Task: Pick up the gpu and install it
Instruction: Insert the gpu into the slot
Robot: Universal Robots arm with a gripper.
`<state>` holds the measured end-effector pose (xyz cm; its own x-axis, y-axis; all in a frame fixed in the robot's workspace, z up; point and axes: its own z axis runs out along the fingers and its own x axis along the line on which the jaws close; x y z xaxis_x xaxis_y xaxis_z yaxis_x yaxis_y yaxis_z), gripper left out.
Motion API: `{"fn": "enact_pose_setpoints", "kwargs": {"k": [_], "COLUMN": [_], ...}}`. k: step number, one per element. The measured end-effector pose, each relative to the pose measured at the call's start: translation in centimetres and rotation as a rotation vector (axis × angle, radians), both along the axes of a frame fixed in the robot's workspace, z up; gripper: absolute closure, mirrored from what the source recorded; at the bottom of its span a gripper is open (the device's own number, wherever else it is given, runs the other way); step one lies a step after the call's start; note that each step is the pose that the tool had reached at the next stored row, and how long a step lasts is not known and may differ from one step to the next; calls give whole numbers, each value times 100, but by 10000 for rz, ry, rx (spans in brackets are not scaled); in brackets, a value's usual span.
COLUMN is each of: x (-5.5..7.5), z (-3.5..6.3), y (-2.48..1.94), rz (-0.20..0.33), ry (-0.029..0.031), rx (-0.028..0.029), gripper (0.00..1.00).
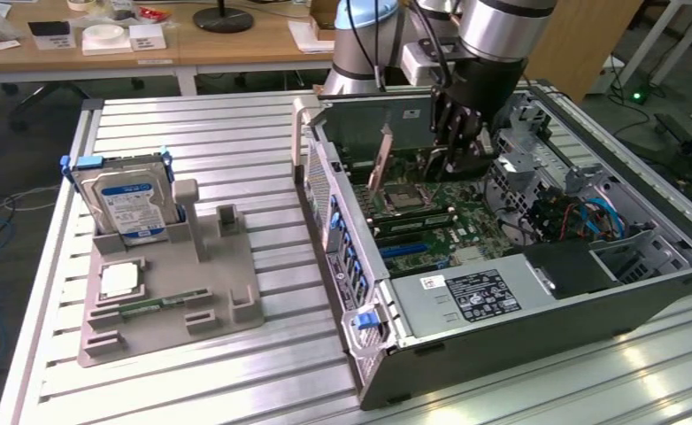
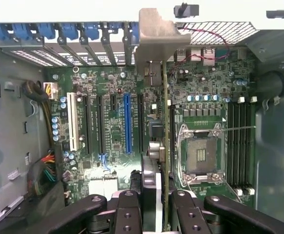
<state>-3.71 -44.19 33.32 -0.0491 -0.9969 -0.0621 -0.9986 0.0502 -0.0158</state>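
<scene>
The gpu (image 2: pixel 165 136), a thin flat expansion card with a silver metal end bracket, stands on its long edge inside the open grey metal computer case (image 1: pixel 535 341), directly over the green motherboard (image 2: pixel 108 146). In the wrist view it is seen edge-on. Its bracket sits at the row of rear slot openings, and its board runs along the line between the long blue expansion slot (image 2: pixel 127 122) and the square silver processor socket (image 2: pixel 200 156). Whether its lower edge is seated in a slot cannot be told. The black end effector (image 2: pixel 154 217) grips the gpu with one finger on each face of the card, at the end away from the bracket. In the exterior view the gpu (image 1: pixel 381 164) rises upright near the rear wall of the case, with the end effector (image 1: pixel 450 164) reaching down beside it. A grey power supply with a white label (image 1: pixel 476 297) occupies the near corner of the case. To the exterior view's left, well apart from the case, a grey moulded holder (image 1: pixel 204 292) rests on the ribbed aluminium tabletop (image 1: pixel 204 142). It carries an upright blue-labelled silver hard drive (image 1: pixel 127 204) and a narrow green memory stick (image 1: pixel 145 308) lying flat.
</scene>
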Motion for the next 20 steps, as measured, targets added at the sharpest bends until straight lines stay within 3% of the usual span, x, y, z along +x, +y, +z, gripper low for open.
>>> {"fn": "enact_pose_setpoints", "kwargs": {"k": [5,11,20], "x": [-8,-39,-82], "z": [-68,-149,-312], "y": [0,0,-8], "rz": [110,118,131], "ry": [-13,-152,-154], "rx": [-67,-77,-76], "gripper": [72,72,72]}}
